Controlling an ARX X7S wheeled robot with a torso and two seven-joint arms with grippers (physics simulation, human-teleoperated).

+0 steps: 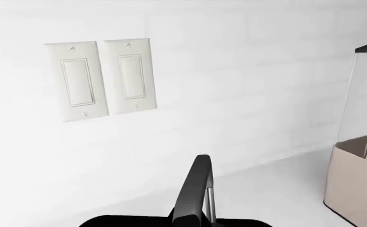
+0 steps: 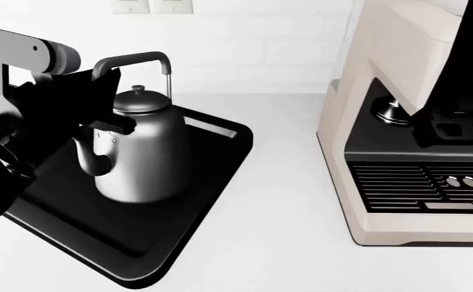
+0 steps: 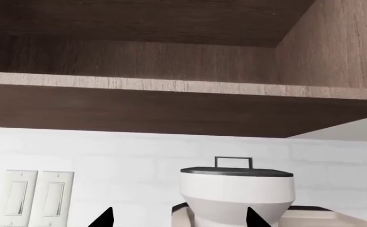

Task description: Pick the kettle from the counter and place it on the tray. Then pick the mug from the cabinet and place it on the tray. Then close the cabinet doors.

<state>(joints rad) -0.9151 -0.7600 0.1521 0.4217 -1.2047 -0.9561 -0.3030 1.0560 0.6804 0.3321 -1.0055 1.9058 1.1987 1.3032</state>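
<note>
The rounded silver-grey metal kettle (image 2: 139, 155) with its knobbed lid and curved spout stands upright inside the large black square tray (image 2: 207, 182), which lies on the plain white bench (image 2: 289, 243). The kettle's tall arched bail handle rises above the lid, and the left pincer (image 2: 98, 100) sits at that handle, on the side nearer the robot. In the head view the black body of the left arm hides the pincer's tips, so whether they press on the handle or merely stand beside it cannot be told. In the left wrist view the kettle's dark handle grip shows, with its thin grey rod just beside it.

That same view looks onto the white wall with a pair of cream rocker switch plates (image 1: 101, 78) and the edge of the cream espresso machine (image 2: 406, 140), which stands on the bench to the right of the tray, well apart from the kettle.

The right pincer (image 3: 180, 220) shows only as two dark tips (image 3: 104, 218), spread wide with nothing between them. Beyond them are the top of the espresso machine and the dark brown wooden cabinet shelf (image 3: 183, 87) above it.
</note>
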